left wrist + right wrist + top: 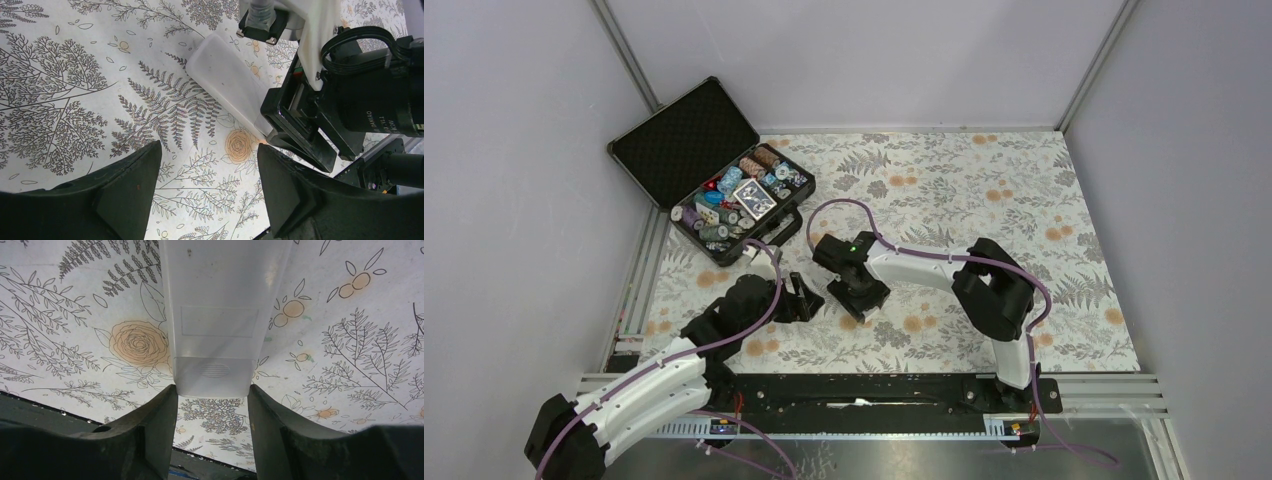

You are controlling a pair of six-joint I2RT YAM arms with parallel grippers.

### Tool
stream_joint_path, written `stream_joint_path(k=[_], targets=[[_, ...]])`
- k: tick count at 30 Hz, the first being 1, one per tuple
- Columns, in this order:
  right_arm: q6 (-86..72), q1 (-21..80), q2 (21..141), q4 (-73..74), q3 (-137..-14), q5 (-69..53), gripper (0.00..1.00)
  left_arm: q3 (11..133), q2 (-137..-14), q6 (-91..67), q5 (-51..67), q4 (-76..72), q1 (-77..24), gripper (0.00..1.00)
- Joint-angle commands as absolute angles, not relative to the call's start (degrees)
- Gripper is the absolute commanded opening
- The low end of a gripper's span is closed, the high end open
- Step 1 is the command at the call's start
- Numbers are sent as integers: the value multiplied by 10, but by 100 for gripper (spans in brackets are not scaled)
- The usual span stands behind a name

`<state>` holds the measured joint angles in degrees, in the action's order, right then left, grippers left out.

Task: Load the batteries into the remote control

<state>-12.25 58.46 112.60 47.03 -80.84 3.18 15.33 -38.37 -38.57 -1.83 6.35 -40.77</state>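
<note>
Remote [215, 315] clamped back-up in right tool [212, 392]; left tool [209, 147] wide open, empty, just beside it.

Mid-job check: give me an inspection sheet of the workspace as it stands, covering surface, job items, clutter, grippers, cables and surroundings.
Surface: floral-print tablecloth, lying flat; no spills seen.
Job's things: small white plastic remote control, plain back up, battery cover appears in place. Batteries: nothing seen.
Clutter: open black hard case holding spools of thread, at the far left corner.
Grippers: right gripper shut on the remote's end; left gripper open and empty, just short of the remote.
Cables: purple cables looped along both arms.
Surroundings: grey walls, aluminium frame rails.
</note>
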Motion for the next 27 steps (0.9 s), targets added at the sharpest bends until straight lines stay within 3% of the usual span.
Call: stream_joint_path(k=[1, 6, 15, 18, 21, 23, 27], targets=[[-117, 590, 1136, 462, -833, 19, 27, 149, -384, -384, -17, 37, -406, 74], [-121, 590, 1139, 454, -832, 18, 33, 149, -387, -384, -17, 37, -406, 74], [-123, 590, 1133, 441, -819, 23, 60, 149, -388, -384, -15, 36, -406, 74], [-125, 590, 1131, 436, -815, 27, 64, 149, -388, -384, -15, 36, -406, 74], [-126, 590, 1127, 432, -812, 28, 75, 149, -389, -384, -15, 35, -406, 74], [-127, 590, 1126, 432, -812, 31, 97, 149, -390, -384, -15, 34, -405, 75], [-130, 590, 1115, 431, -809, 45, 100, 149, -391, -384, -17, 35, -406, 75]])
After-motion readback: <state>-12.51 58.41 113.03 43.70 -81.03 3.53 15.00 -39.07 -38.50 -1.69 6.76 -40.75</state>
